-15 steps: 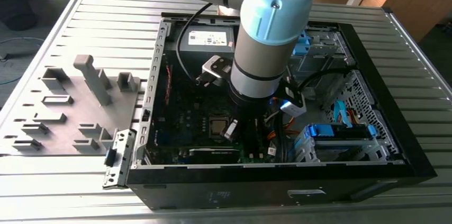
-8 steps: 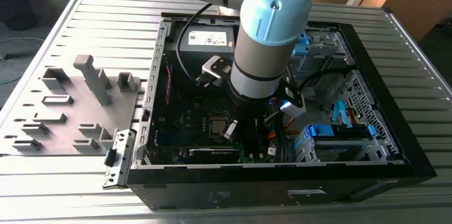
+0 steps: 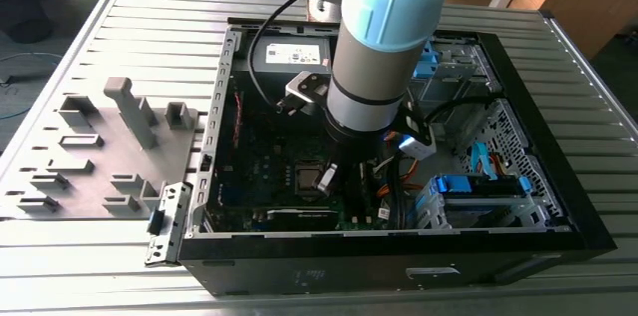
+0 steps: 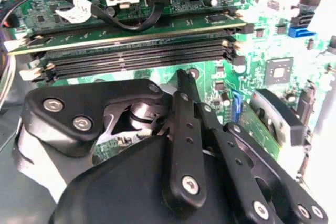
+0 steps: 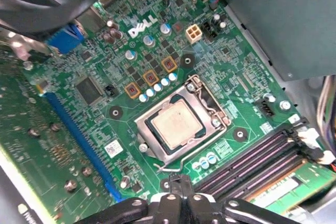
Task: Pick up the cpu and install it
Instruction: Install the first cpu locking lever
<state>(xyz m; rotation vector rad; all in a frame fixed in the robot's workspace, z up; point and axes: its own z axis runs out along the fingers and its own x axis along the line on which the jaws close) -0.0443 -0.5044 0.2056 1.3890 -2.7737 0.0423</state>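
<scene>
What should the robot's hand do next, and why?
Probably lift straight up a little, clear of the board. The cpu already lies flat inside its socket frame, and the gripper, just off the frame's edge, is shut with nothing in it.

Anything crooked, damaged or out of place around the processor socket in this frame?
Nothing stands out. In the first wrist view the cpu lies flat and square inside its socket frame, edges lined up with it. The board around it looks undamaged. The claw is just beside the socket, over the board.
</scene>
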